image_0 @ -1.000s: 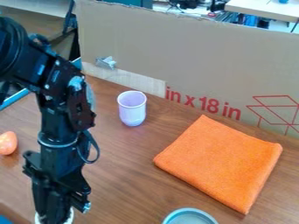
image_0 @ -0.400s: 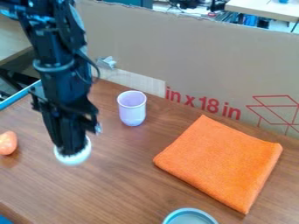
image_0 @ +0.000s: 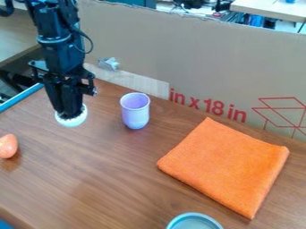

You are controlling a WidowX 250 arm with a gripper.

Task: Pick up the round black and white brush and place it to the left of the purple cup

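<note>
The wood-grained counter (image_0: 119, 179) is the largest thing, running from the left side to the lower right. Along its back stands a tall sheet of brown cardboard (image_0: 197, 53) with red print and a line drawing of a box at its right. The black robot arm (image_0: 55, 40) comes in from the top left and points downward, in front of the cardboard's left end.

On the right of the counter an orange cloth (image_0: 224, 167) lies flat in a rough square, one corner toward the cardboard. The black pincer (image_0: 70, 113) is at the left, pointing down over the counter, its fingers closed in on a round white object (image_0: 73, 121) that peeks out around and below the tips. The white object is held clear of the counter.

Just right of the pincer, and apart from it, a pale purple cup (image_0: 135, 112) stands upright with its open mouth up, between the white object and the cloth. At the bottom edge, near the cloth's lowest corner, is part of a round grey-blue dish (image_0: 194, 222). At the left edge lies a smooth, orange, egg-like object (image_0: 8, 146), nearer the front than the white object. A small crumpled silvery scrap (image_0: 108, 64) sticks to the cardboard behind.
</note>
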